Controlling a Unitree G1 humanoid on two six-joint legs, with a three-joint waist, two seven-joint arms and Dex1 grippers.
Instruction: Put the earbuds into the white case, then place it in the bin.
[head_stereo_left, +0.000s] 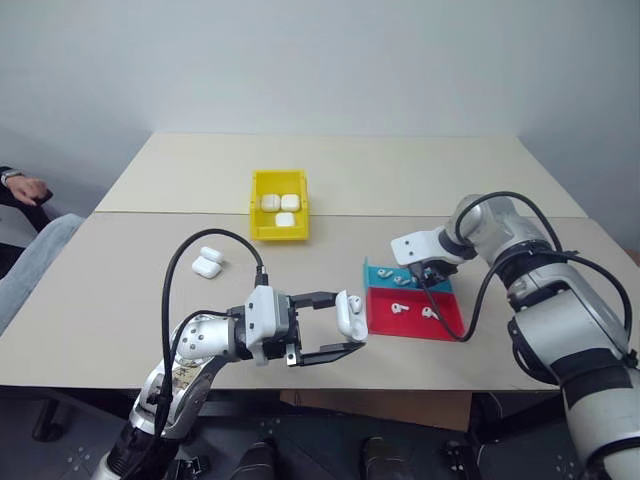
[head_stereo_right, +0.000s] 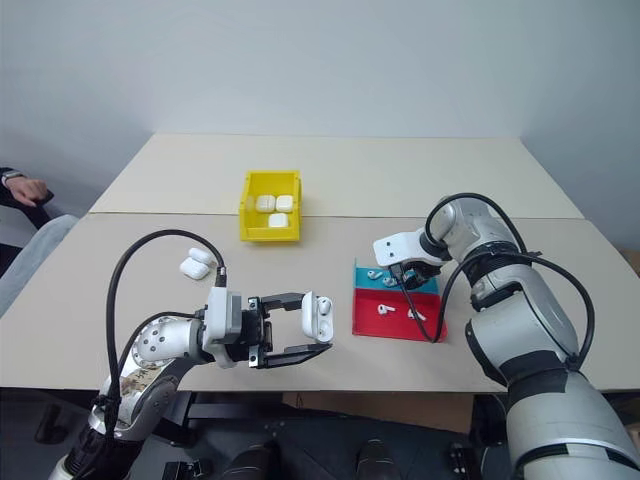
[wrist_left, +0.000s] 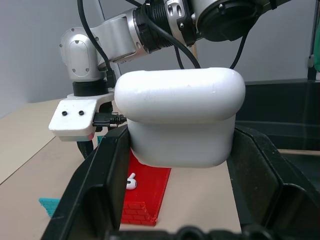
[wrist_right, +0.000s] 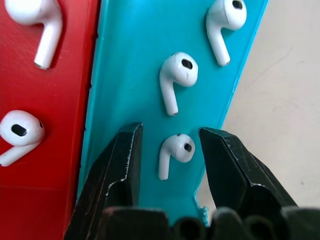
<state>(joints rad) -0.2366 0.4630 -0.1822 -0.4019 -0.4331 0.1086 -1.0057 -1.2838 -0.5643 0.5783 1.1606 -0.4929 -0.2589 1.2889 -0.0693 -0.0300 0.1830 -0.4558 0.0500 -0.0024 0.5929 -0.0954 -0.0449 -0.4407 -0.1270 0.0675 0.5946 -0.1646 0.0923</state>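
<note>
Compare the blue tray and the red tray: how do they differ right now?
The blue tray holds three earbuds, while the red tray shows two. The right gripper hangs open over the blue tray with one earbud between its fingers; nothing hovers over the red tray. The blue tray lies farther from the robot, the red nearer. Both are shallow, side by side on the table.

We saw a small glossy white rounded case held upright, lid flipped open, near the table's front edge, well short of the bright yellow plastic bin, which held three more cases. Tiny white stemmed earbuds lay on trays right of the case.
</note>
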